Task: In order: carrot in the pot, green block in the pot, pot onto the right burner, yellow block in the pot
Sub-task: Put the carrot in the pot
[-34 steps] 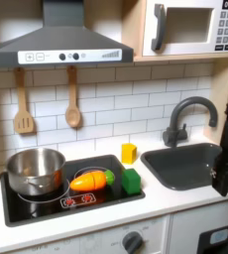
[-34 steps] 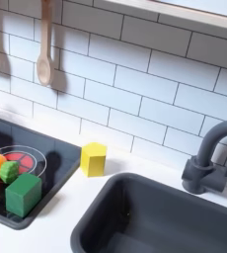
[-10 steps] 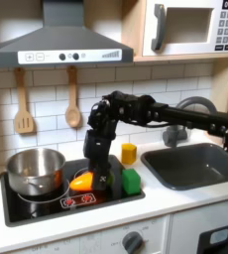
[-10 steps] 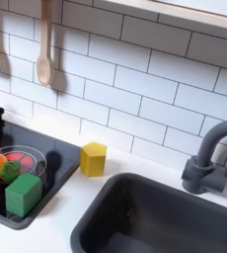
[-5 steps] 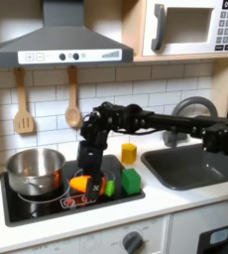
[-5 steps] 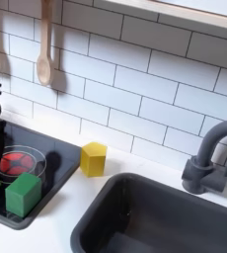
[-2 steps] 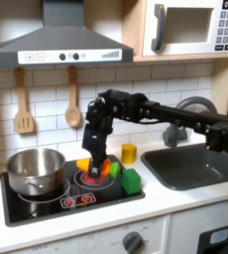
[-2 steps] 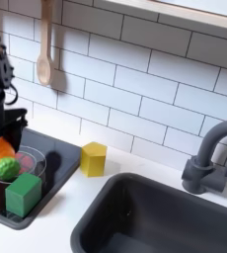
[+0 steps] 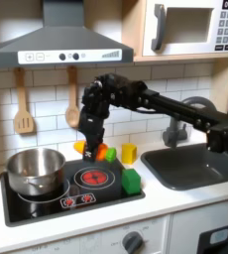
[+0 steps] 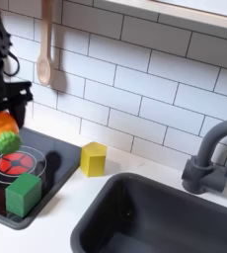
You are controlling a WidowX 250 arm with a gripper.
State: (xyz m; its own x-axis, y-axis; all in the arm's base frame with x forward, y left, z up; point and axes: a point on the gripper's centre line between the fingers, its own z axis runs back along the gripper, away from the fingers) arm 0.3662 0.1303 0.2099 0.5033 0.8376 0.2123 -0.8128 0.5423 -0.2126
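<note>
The first exterior view is looking straight on at the toy kitchen from the front, set well back, taking in the hood (image 9: pixel 55 42), microwave (image 9: pixel 190 27), cooktop (image 9: pixel 71 187) and sink (image 9: pixel 193 165). The second exterior view is sitting much closer and higher, looking down at an angle across the counter, with the sink (image 10: pixel 160 217) filling its lower right and the faucet (image 10: pixel 206 158) at right. Both are sharing the cooktop's (image 10: pixel 46 158) right part, the tiled wall (image 9: pixel 136 104) and the sink.
</note>
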